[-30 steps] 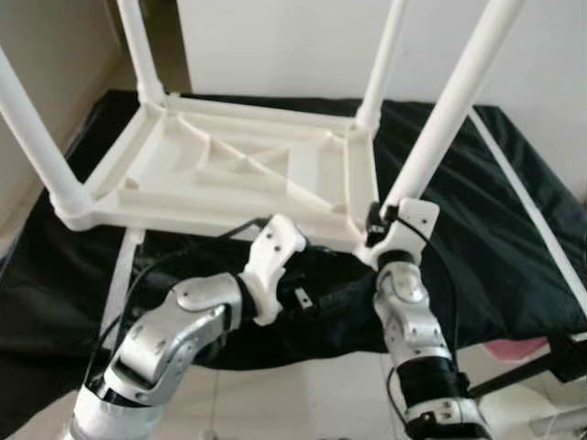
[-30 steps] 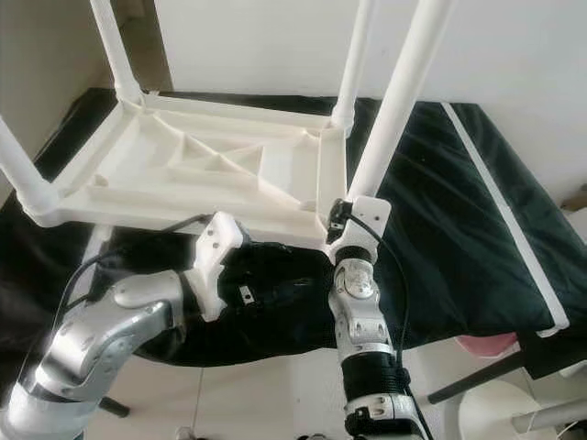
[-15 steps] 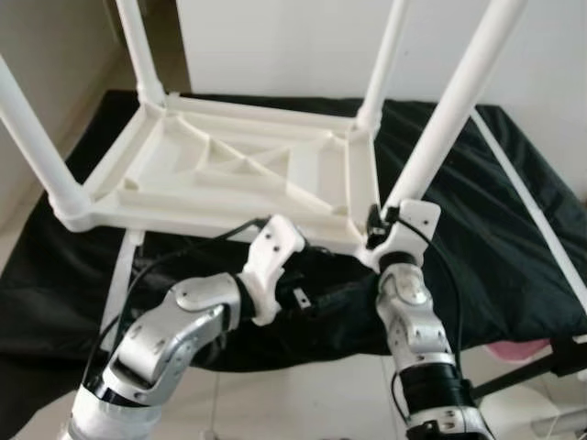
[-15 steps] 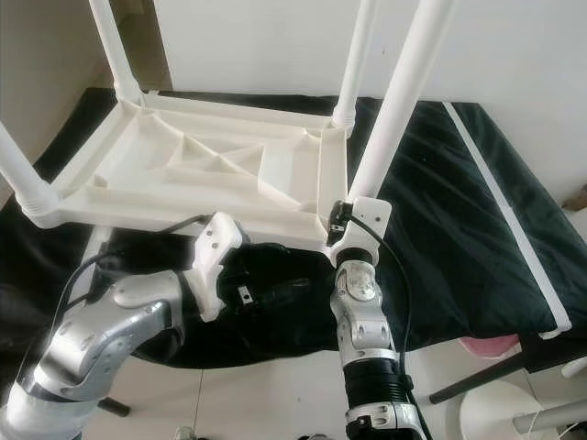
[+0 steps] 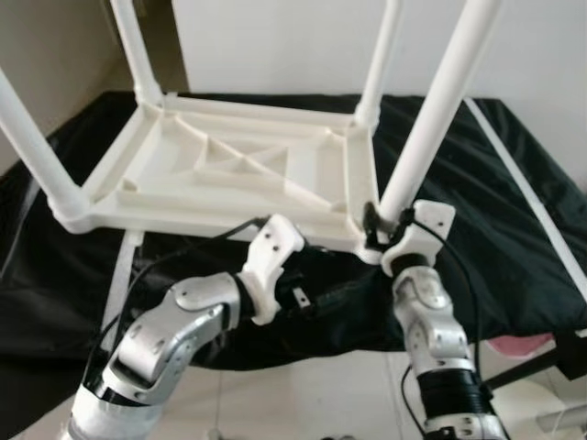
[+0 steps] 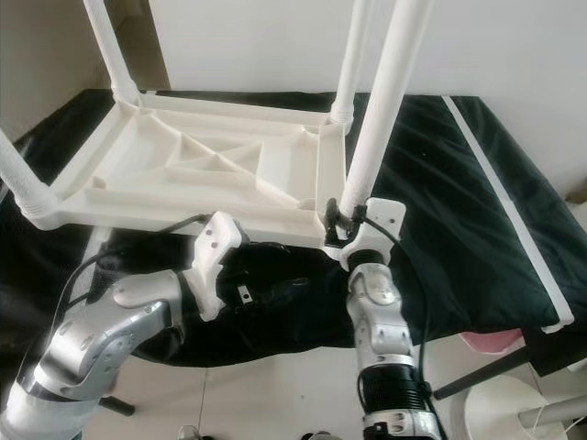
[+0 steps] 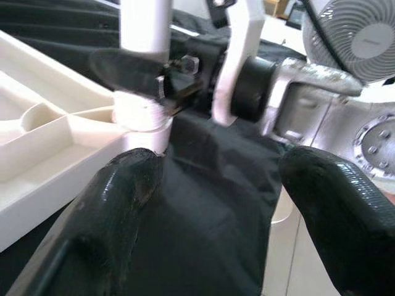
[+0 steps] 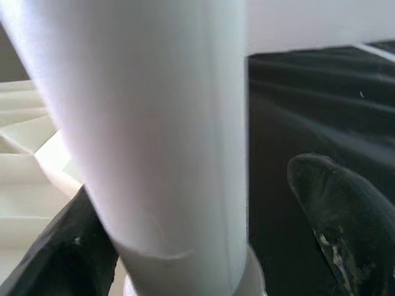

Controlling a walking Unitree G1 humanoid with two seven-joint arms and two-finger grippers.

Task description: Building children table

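Upturned children table sits centre frame on black-covered bed. Right end effector has shifted right while near-right leg has tilted left, fingers astride its base, not clamped; leg looks seated. Left end effector spread, under table edge.

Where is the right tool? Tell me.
In the eye views, the right tool sits at the base of the near-right table leg, by the upturned tabletop corner.
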